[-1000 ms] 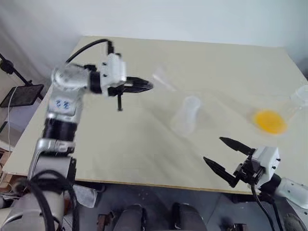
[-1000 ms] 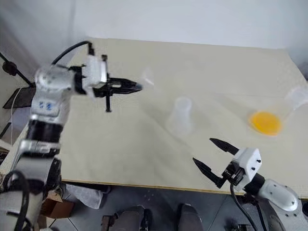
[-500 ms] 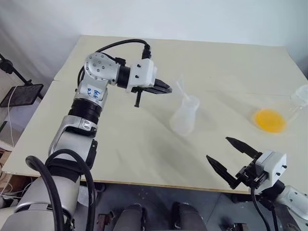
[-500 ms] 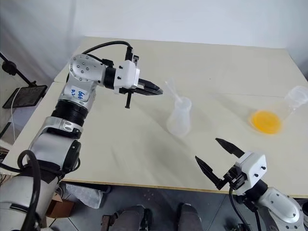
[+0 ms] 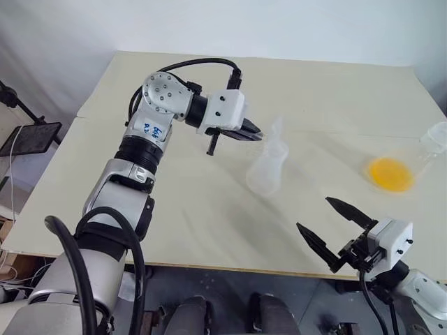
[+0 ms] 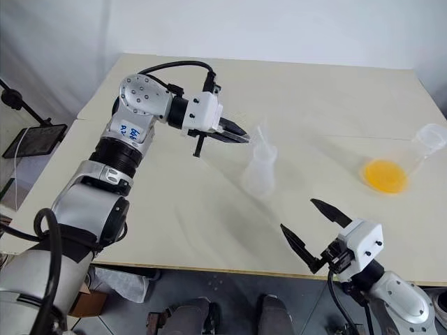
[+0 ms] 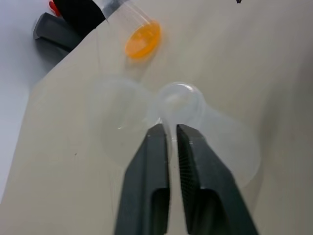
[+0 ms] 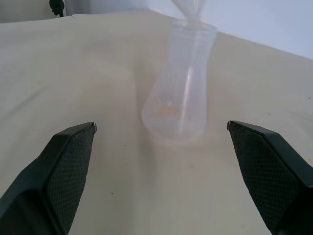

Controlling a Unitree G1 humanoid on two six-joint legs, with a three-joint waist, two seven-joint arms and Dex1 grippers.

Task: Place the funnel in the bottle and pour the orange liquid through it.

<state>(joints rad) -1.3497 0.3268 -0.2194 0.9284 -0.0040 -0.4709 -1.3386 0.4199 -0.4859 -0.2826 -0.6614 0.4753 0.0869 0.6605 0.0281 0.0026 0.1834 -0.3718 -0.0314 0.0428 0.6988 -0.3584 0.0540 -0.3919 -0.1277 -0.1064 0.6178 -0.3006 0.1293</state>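
I am holding my left gripper level beside the mouth of the bottle, which is standing upright near the middle of the table. The funnel is sitting with its spout in the bottle mouth and leaning toward that gripper. In the left wrist view the two fingers are showing a narrow gap at the funnel's edge; I cannot tell whether they are gripping the rim or letting it go. I am approaching from the side so the opening above stays free for pouring. My right gripper is waiting spread wide and empty at the near table edge, facing the bottle. The orange liquid is standing in an upright clear flask at the far right, well apart from the bottle.
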